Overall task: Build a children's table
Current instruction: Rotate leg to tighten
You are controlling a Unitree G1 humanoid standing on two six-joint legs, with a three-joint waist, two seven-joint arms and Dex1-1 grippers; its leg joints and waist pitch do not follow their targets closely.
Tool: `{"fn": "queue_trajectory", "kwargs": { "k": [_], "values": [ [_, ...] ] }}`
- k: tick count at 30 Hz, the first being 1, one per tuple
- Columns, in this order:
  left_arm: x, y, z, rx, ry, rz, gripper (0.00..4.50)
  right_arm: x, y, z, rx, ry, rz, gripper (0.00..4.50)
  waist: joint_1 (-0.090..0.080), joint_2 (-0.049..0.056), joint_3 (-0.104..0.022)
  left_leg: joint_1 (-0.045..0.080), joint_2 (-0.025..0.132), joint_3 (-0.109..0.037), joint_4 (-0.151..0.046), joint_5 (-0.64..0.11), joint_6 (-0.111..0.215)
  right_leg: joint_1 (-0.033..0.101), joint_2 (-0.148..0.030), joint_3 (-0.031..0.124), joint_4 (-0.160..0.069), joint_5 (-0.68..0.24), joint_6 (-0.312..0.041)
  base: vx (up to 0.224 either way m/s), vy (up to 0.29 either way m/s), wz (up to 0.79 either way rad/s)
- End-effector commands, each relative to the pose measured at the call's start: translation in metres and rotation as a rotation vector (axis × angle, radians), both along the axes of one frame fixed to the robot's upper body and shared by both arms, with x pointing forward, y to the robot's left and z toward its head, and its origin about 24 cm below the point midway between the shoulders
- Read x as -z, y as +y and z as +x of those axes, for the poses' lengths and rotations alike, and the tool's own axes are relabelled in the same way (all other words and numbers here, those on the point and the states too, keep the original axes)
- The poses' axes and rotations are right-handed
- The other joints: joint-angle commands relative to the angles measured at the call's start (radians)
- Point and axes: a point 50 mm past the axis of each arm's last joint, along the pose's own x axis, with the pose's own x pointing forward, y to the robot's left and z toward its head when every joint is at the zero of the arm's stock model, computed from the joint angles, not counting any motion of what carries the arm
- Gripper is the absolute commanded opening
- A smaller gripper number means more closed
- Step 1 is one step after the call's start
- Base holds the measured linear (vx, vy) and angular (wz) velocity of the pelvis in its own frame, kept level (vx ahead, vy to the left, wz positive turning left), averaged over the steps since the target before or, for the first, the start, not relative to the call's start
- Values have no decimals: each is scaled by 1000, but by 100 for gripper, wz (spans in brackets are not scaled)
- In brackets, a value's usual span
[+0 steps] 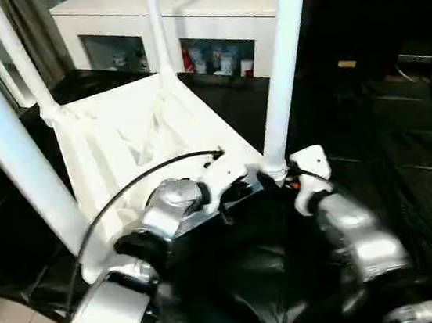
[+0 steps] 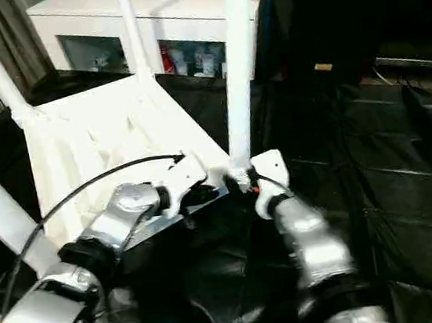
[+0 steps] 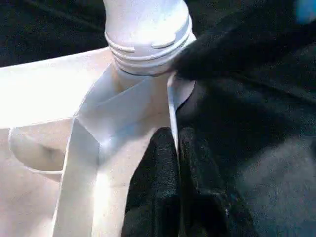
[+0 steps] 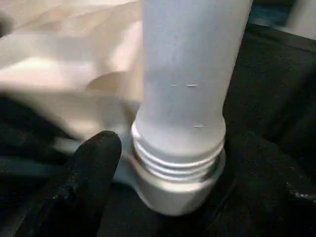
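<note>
With threads of near leg [image 4: 190, 74] still exposed above corner socket [image 4: 173, 190], risk of wobble or cross-threading; left claw [image 3: 173, 163] pinching tabletop [image 1: 130, 136] rim, right claw [image 1: 281, 181] about half open.

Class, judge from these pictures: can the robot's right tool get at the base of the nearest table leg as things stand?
Probably yes. The right tool is already beside the leg at its corner socket, with nothing between them.

Both forearms [image 1: 122, 299] were rounded silver shells with black joint bands, ending in white wrist housings. A thin black cable [image 1: 125, 190] looped over the left arm. The right wrist [image 1: 309, 167] showed a small red mark, and the fingers [image 4: 89, 173] were matte black
</note>
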Motion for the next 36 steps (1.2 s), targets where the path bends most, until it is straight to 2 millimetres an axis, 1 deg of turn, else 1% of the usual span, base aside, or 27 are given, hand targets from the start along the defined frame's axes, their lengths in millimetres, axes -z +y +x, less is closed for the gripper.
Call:
{"fn": "queue_trajectory", "kwargs": {
  "k": [1,2,3,4,5,7,8,9,12,14,15,16,17,20,23,25,26,34,36],
  "values": [
    [9,2,-9,84,41,20,0,-10,8,-2,-108,-20,21,368,3,-12,-46,-5,31,-17,-64,-251,70,49,-59,36,-82,-236,-195,0,0,0],
    [8,7,-12,139,57,8,0,-14,2,-4,-169,-20,4,368,5,-11,-47,-4,32,-17,-63,-234,77,48,-60,35,-80,-219,-205,0,0,0],
    [7,9,-15,171,70,-1,0,-16,-1,-5,-200,-17,-1,368,4,-10,-48,-6,33,-16,-62,-223,79,48,-60,36,-78,-205,-211,0,0,0],
    [7,9,-15,171,70,-1,0,-16,-1,-5,-200,-17,-1,368,6,-9,-51,-5,36,-17,-60,-196,85,50,-60,35,-72,-156,-229,0,0,0],
    [4,16,-22,273,100,-15,0,-20,-7,-10,-289,0,-8,368,7,-7,-51,-3,38,-16,-59,-187,94,50,-58,34,-67,-118,-250,0,0,0],
    [2,21,-25,324,121,-26,0,-21,-8,-13,-347,17,-14,368,13,-5,-51,-2,42,-13,-58,-174,103,48,-56,34,-61,-76,-273,0,0,0],
    [1,22,-27,335,132,-36,0,-21,-8,-14,-374,29,-15,368,16,-4,-50,-2,43,-12,-58,-172,103,48,-55,33,-59,-68,-276,0,0,0],
    [0,26,-28,341,148,-42,0,-20,-6,-19,-430,56,-15,368,23,-3,-48,1,46,-10,-60,-184,96,47,-57,32,-59,-83,-280,0,0,0],
    [0,28,-28,345,151,-44,0,-18,-5,-22,-465,73,-25,368,30,-4,-47,2,46,-9,-62,-201,80,45,-58,33,-61,-120,-271,0,0,0],
    [-1,29,-27,341,149,-48,0,-13,-3,-25,-507,99,-57,368,30,-7,-44,1,44,-10,-64,-224,62,44,-61,34,-67,-177,-253,0,0,0],
    [-1,29,-27,341,149,-48,0,-13,-3,-25,-507,99,-57,368,30,-6,-44,2,44,-11,-64,-227,58,44,-62,34,-68,-187,-248,0,0,0],
    [-1,30,-27,340,149,-50,0,-12,-3,-26,-518,105,-66,368,30,-8,-44,2,43,-11,-64,-228,53,44,-62,35,-70,-198,-241,0,0,0],
    [-1,31,-27,335,145,-48,0,-11,-3,-25,-515,106,-65,344,29,-9,-45,1,42,-12,-64,-222,52,45,-62,35,-69,-196,-237,0,0,0],
    [-2,32,-26,333,142,-46,0,-12,-3,-24,-517,110,-60,331,29,-8,-46,1,41,-11,-62,-201,56,45,-61,35,-67,-172,-238,0,0,0],
    [-3,32,-26,331,141,-45,0,-12,-3,-24,-516,110,-57,294,29,-8,-47,-1,41,-11,-61,-191,62,46,-60,34,-64,-152,-243,0,0,0],
    [-3,33,-26,331,141,-46,0,-13,-4,-23,-517,110,-53,289,30,-9,-46,-1,41,-11,-61,-194,63,46,-60,34,-65,-160,-242,0,0,0],
    [-3,33,-25,329,140,-46,0,-14,-4,-23,-515,108,-47,275,30,-9,-46,-1,41,-11,-61,-196,62,46,-61,34,-66,-169,-240,0,0,0],
    [-1,35,-26,320,151,-48,0,-14,-2,-24,-516,108,-21,272,30,-10,-47,-1,41,-11,-61,-187,63,46,-60,34,-65,-161,-240,0,0,0],
    [3,36,-21,229,138,-20,0,-9,-3,-19,-419,119,-9,272,28,-9,-46,-1,41,-11,-61,-191,62,45,-60,34,-65,-165,-242,0,0,0]
  ]
}}
